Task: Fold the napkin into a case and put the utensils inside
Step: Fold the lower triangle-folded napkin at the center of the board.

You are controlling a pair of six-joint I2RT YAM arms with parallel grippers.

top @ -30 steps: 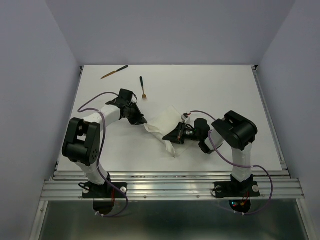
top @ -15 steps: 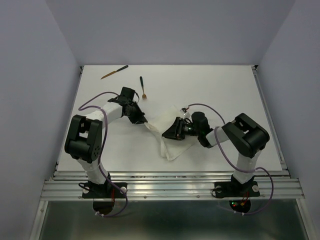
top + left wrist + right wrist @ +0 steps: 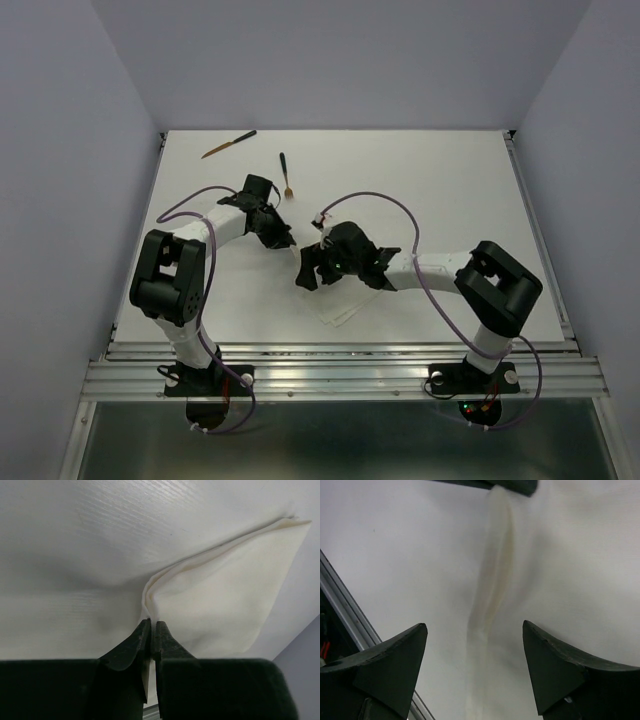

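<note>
The white napkin [image 3: 340, 304] lies folded in the middle of the table, partly under my right arm. My left gripper [image 3: 282, 240] is shut on the napkin's edge; in the left wrist view its fingers [image 3: 142, 635] pinch a fold of the napkin [image 3: 225, 595]. My right gripper [image 3: 306, 270] hovers open over the cloth, just right of the left one. Its jaws [image 3: 474, 630] stand wide apart on either side of a raised crease of the napkin [image 3: 495, 580], holding nothing. Two utensils lie at the far left: a knife [image 3: 228, 144] and a fork [image 3: 285, 175].
The white table [image 3: 450, 180] is walled at the back and on both sides. A metal rail [image 3: 340, 365] runs along the near edge and shows as a rail [image 3: 345, 605] in the right wrist view. Purple cables [image 3: 385, 205] loop above both arms.
My right gripper has opened, let go of the napkin and swung left toward the left gripper. The cloth now lies folded over. The left gripper has kept its grip and barely moved.
</note>
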